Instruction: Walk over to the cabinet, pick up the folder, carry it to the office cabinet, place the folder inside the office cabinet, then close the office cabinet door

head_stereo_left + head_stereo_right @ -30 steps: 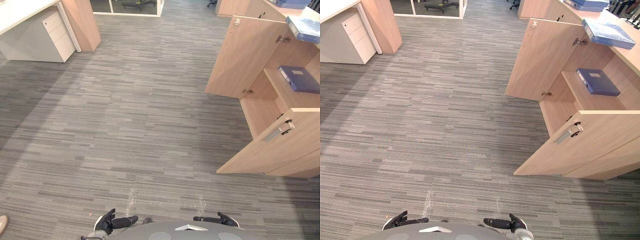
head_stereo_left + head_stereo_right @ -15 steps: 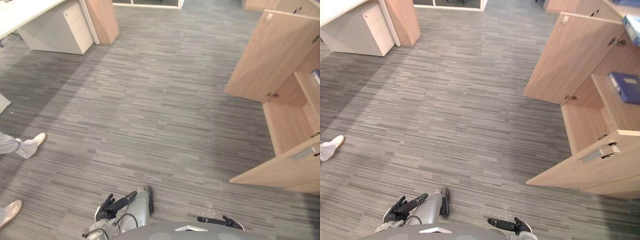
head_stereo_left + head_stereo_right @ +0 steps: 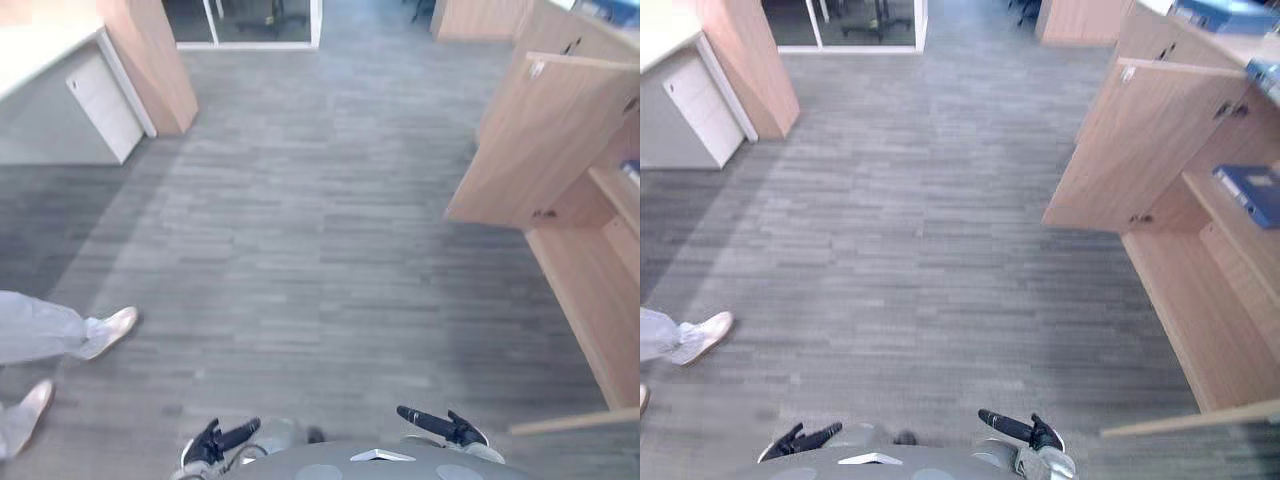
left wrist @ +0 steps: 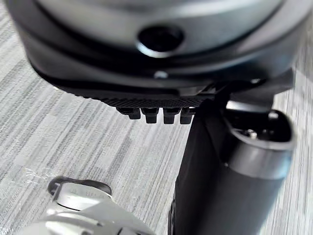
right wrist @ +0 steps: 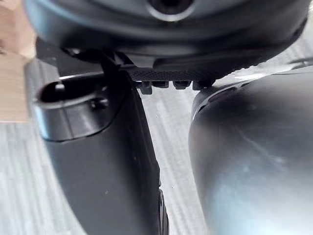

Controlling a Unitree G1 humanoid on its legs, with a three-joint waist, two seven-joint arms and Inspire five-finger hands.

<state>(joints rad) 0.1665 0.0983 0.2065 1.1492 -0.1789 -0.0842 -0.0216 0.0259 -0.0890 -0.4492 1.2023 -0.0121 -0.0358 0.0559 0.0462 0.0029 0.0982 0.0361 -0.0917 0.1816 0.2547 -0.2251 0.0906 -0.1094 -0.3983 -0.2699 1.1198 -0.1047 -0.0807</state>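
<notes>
A blue folder (image 3: 1252,192) lies flat on the middle shelf of the open wooden office cabinet (image 3: 1200,300) at the right. The cabinet's upper door (image 3: 1140,140) stands swung out towards the room. Another blue folder (image 3: 1225,12) rests on the cabinet top. Both hands hang low by my body, far from the cabinet: left hand (image 3: 215,442) and right hand (image 3: 440,427). Their fingers are straight and hold nothing. In the wrist views the left hand's fingertips (image 4: 156,114) and the right hand's fingertips (image 5: 171,84) show over grey carpet.
A person's legs and white shoes (image 3: 100,330) stand on the carpet at my left. A desk with a white drawer unit (image 3: 100,100) is at the far left, beside a wooden panel (image 3: 150,60). The lower cabinet door's edge (image 3: 1190,420) juts out at the near right.
The camera has moved, so the whole scene has shifted and the cabinet now sits at the right edge. The person's feet have stepped closer. My left arm has swung back down.
</notes>
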